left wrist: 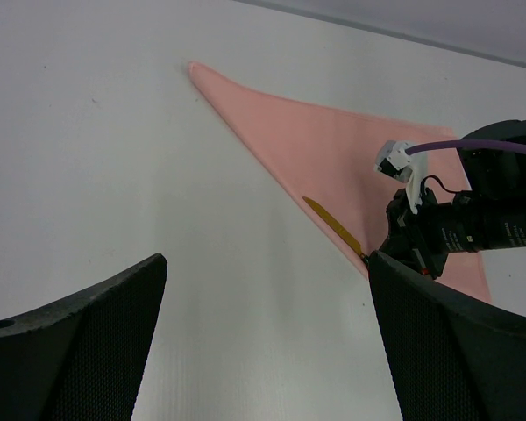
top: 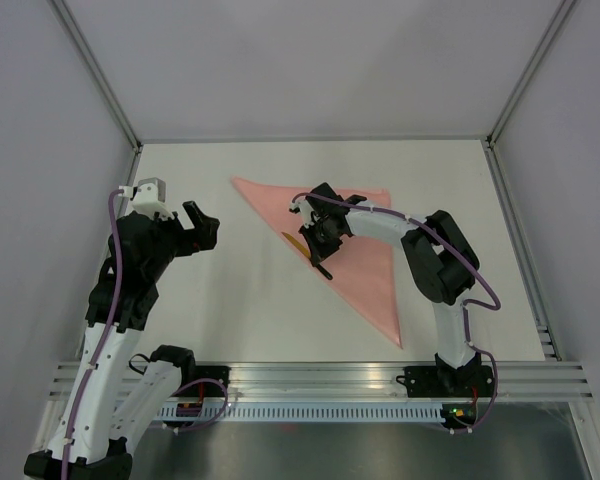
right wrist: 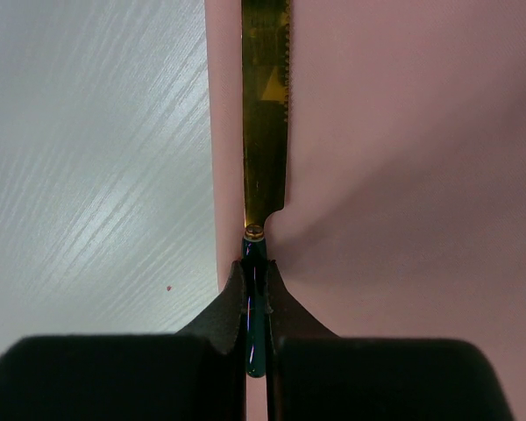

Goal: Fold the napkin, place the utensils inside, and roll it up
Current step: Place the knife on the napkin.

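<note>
The right gripper [right wrist: 256, 282] pinches the stiff, probably slippery utensil [right wrist: 266, 114] by its dark handle at the left edge of the limp napkin [right wrist: 403, 175], while the left gripper [left wrist: 265, 289] gapes wide, empty.

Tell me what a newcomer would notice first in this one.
The salmon-pink napkin, folded into a triangle, lies in the middle of the table. Along its long edge lies a gold serrated utensil, its dark handle clamped in the shut jaws of the right arm. The left arm hangs over bare table to the left, jaws wide open.
</note>
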